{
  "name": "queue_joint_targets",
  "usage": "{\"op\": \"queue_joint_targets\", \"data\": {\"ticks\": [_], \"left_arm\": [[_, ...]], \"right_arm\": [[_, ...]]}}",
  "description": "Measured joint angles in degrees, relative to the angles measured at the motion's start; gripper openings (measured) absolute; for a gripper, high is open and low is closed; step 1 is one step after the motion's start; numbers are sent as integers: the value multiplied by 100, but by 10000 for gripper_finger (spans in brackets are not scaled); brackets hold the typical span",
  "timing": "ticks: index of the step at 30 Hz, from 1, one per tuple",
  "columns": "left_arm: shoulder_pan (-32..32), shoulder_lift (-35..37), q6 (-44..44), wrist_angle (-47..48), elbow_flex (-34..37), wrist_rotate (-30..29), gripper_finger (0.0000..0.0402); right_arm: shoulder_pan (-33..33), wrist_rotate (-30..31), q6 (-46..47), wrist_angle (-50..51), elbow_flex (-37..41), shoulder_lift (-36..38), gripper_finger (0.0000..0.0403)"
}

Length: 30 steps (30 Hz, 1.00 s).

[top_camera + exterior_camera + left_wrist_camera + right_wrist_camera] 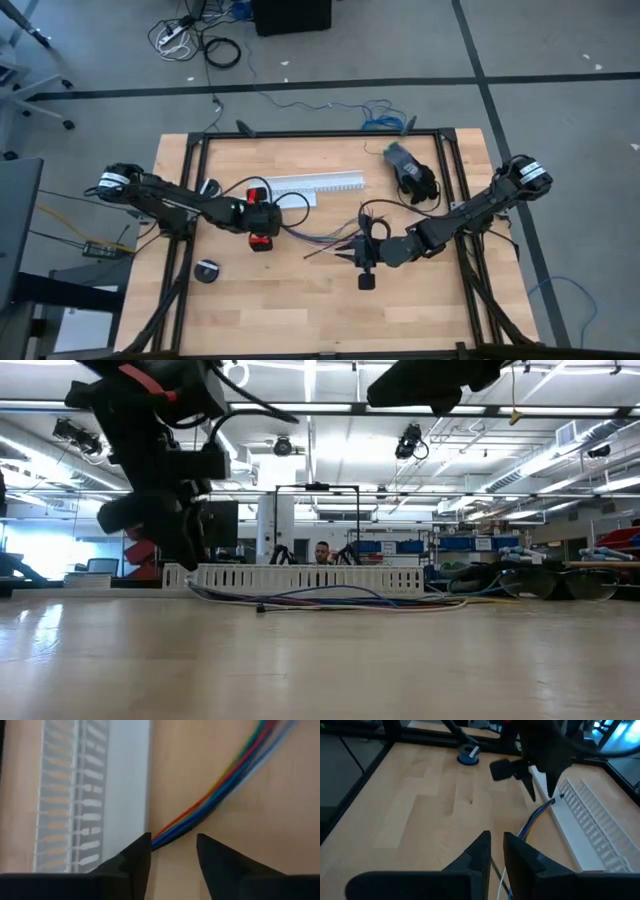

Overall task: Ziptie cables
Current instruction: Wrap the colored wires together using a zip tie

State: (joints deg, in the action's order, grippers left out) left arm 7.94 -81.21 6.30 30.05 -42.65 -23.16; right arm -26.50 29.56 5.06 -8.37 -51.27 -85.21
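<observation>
On the left, the left gripper [172, 851] is sitting low over the table just beside the white slotted channel [312, 184]. Its fingers are standing apart with the end of the cables [220, 790] lying in the gap between them, and neither finger is visibly pressing on the wires. The cables are lying loose on the wood, running from that gripper along the front of the channel toward the middle of the table. No strap is showing around the bundle, so the tying is looking not yet done. I cannot pick out the ziptie with any certainty. On the right, the right gripper [496, 851] is hovering over the other end of the wires, fingers nearly together, seemingly pinching nothing.
</observation>
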Motion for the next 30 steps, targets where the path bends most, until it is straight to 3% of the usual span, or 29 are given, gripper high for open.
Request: {"op": "queue_joint_targets", "data": {"ticks": [6,11,16,24,30], "left_arm": [[113,262,-204,-227,0,1028,172],[431,227,-666,-1372,0,1863,179],[535,-152,-558,-2565,-12,2443,173],[535,-1184,247,-3152,-9,2076,162],[568,-1534,826,-3564,-9,1993,156]], "right_arm": [[0,0,-14,-3,0,0,48],[0,0,-20,18,0,0,48],[0,-2,-15,40,2,0,48],[-39,-7,-13,38,4,0,48],[-39,-74,-17,110,4,0,48]]}}
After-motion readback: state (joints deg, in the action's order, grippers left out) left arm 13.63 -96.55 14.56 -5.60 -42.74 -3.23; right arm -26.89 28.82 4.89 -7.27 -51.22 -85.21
